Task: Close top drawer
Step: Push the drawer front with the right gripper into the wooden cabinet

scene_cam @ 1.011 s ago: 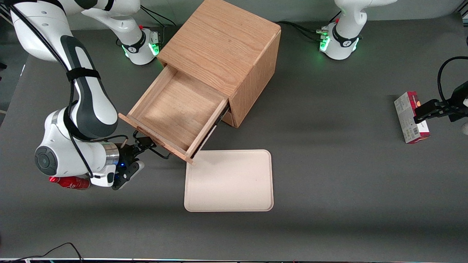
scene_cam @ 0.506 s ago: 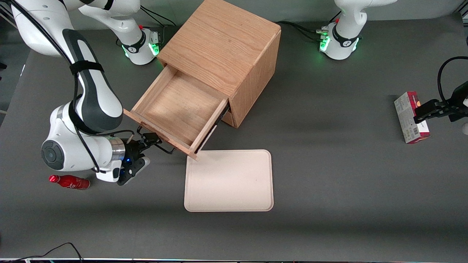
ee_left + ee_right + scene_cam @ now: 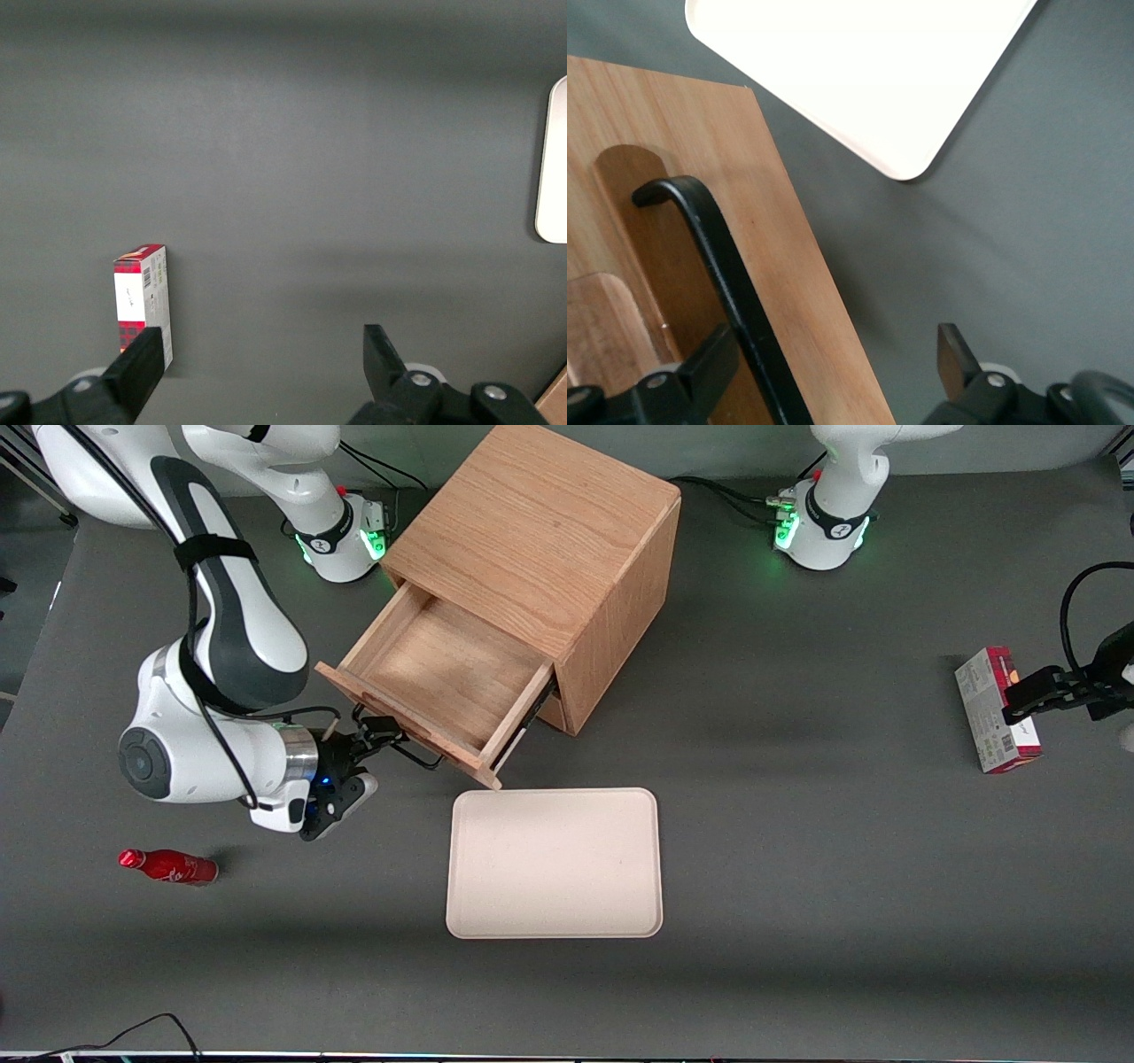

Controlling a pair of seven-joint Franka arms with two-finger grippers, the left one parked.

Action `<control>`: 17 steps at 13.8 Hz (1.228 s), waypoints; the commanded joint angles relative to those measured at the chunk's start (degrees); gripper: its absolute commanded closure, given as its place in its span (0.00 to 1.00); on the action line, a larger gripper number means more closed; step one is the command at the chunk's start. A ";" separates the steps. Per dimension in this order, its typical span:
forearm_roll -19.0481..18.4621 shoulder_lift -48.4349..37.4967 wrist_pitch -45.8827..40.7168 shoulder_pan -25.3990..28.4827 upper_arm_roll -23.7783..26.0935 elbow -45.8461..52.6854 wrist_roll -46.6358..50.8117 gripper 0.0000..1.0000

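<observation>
The oak cabinet point(image 3: 549, 549) stands in the upper middle of the front view, turned at an angle. The top drawer point(image 3: 438, 677) juts out of it toward the lower left, about half open and bare inside. Its front panel point(image 3: 700, 266) carries a thin black bar handle point(image 3: 726, 266).

A cream tray point(image 3: 555, 863) lies flat just below the drawer's nearest corner, close to it but not touching; nothing lies between the drawer and the cabinet. A red bottle point(image 3: 168, 865) lies on its side at the lower left, well apart from the drawer. A red and white box point(image 3: 997, 708) lies at the right edge, toward the parked arm's end of the table.

The gripper point(image 3: 376, 737) sits at the drawer front, left of centre in the front view. In the wrist view its fingers point(image 3: 713, 367) are spread, one lying against the panel beside the handle bar and the other off the panel's edge over the grey table point(image 3: 1028, 221).

Compared with a second ago, the drawer has slid noticeably farther into the cabinet, its front corner now clear of the tray. The arm has moved up and inward with it, uncovering the bottle it partly hid.
</observation>
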 commanded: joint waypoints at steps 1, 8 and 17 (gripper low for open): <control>2.24 -5.23 2.61 -0.22 1.86 -7.00 2.45 0.00; 6.46 -12.61 6.65 -0.30 3.79 -17.63 2.54 0.00; 10.58 -19.46 10.17 -0.31 8.10 -25.98 7.36 0.00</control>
